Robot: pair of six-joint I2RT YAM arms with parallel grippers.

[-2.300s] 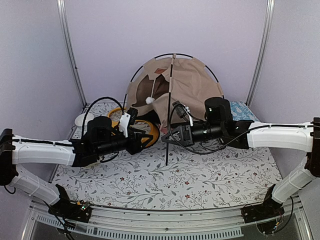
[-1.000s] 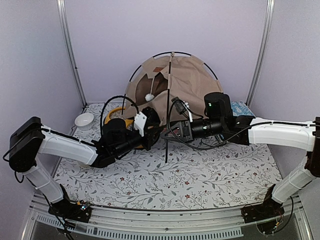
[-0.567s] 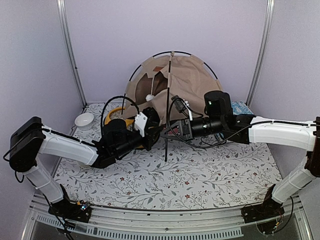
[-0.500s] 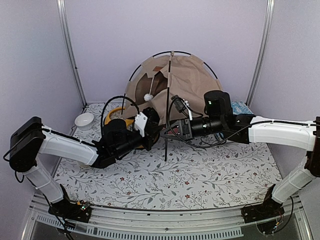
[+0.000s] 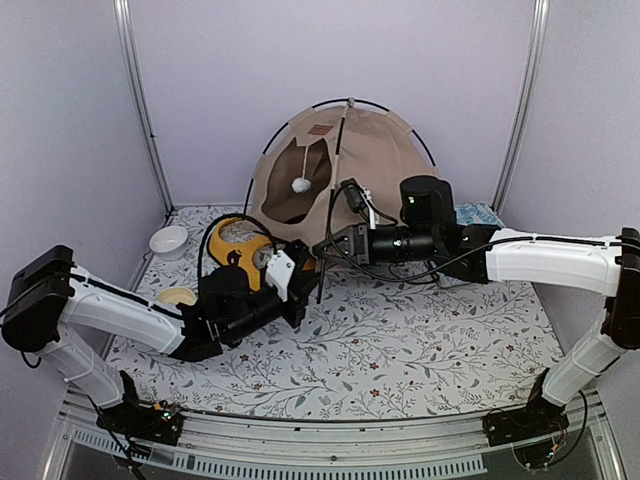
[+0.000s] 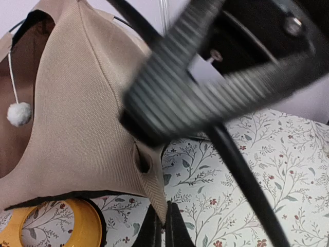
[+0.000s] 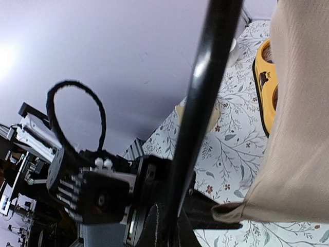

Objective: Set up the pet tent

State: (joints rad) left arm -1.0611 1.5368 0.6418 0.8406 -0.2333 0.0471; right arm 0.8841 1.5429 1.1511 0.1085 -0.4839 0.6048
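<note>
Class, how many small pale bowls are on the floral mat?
2: white bowl at the far-left corner; cream bowl beside the left arm. The tan canvas tent may hide more.

The far edge is blocked by the tent (image 5: 370, 165), the far-left corner by the feeder (image 5: 232, 238) and bowl (image 5: 168, 241); room is found along the near edge.

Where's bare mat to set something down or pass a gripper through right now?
Free: the floral mat at near centre and right, between the right arm and the near edge. Crowded: back left, where the pet tent, yellow feeder, white bowl and cream bowl cluster.
</note>
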